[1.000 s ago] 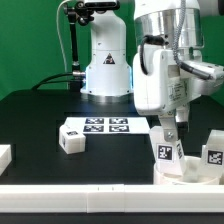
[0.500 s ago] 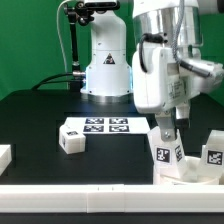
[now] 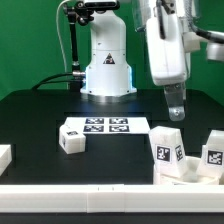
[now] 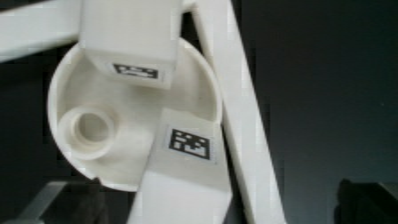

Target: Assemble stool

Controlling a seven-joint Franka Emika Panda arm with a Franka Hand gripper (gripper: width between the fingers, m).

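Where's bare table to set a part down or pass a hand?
Free: the black table between the plain block and the lying leg by the marker board; also the strip in front of that board. Crowded: the exterior view's right, an upright leg beside a second leg, gripper above them.

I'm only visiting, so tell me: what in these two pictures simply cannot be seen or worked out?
- Gripper: tiny in the exterior view and blurred in the wrist view, so its fine detail is unclear.
- Seat disc: in the wrist view a tagged leg crosses it and hides part of it.
- Rightmost leg: cut off by the exterior view's right edge.
- Marker board: its tag patterns are too small to read in the exterior view.
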